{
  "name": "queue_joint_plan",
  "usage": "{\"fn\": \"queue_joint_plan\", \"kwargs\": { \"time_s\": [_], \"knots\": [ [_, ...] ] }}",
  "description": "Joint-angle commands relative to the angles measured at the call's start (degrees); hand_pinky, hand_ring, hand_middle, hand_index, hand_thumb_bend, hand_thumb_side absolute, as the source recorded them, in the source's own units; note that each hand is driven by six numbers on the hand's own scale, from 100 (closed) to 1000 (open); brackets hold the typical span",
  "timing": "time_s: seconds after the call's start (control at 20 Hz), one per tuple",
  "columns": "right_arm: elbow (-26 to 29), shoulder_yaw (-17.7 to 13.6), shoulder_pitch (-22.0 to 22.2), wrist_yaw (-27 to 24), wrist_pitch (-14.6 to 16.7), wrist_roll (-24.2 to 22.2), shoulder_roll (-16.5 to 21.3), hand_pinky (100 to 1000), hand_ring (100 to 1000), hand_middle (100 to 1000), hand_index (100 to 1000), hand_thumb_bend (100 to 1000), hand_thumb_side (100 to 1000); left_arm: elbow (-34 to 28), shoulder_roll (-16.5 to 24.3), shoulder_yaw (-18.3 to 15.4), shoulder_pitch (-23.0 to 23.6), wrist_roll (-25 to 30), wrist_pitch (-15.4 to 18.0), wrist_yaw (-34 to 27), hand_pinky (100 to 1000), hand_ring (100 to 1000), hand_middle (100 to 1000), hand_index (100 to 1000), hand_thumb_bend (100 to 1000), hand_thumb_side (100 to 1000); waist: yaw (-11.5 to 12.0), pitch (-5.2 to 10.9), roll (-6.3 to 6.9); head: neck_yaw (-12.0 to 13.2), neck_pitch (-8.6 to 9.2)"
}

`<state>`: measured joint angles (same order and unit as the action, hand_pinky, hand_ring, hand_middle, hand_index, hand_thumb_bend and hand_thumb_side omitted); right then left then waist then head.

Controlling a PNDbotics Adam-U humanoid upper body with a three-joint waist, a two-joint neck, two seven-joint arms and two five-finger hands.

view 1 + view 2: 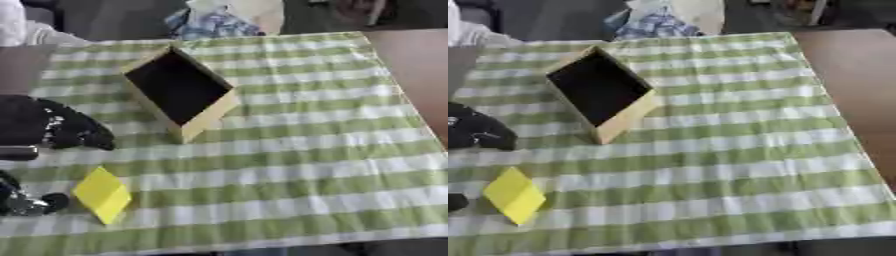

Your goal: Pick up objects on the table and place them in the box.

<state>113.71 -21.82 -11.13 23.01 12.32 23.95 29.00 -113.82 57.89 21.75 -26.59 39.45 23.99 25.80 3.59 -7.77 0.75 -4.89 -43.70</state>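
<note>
Left hand (66, 127) at the table's left edge, black, fingers curled downward, nothing visibly held, clear of the yellow block (102, 194) lying near the front-left corner on the green checked cloth (306, 150), wooden box (181, 92) open and empty toward the far-left.

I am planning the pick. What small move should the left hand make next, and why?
Probably lower the left hand toward the yellow block. The block lies free on the checked cloth, apart from the hand, and the box beyond looks empty.
</note>
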Motion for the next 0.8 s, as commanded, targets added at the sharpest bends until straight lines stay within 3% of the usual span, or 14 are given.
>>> {"fn": "queue_joint_plan", "kwargs": {
  "time_s": [0.05, 0.8],
  "knots": [
    [0.88, -0.27, -0.48, -0.11, -0.07, 0.05, 1.4, 631, 631, 648, 783, 100, 769, -0.77, 1.23, -0.43, -0.33, 6.11, 5.38, 0.62, 833, 902, 882, 962, 361, 382, -0.03, 0.51, 0.06, 0.14, 0.08],
    [0.88, -0.09, -0.78, -0.41, 0.05, -0.28, 1.23, 629, 628, 647, 782, 100, 766, -0.77, 0.31, 3.49, -2.72, 8.28, 5.12, 4.75, 831, 897, 850, 935, 407, 513, -0.49, 0.33, 0.15, 0.3, 0.28]
  ]
}}
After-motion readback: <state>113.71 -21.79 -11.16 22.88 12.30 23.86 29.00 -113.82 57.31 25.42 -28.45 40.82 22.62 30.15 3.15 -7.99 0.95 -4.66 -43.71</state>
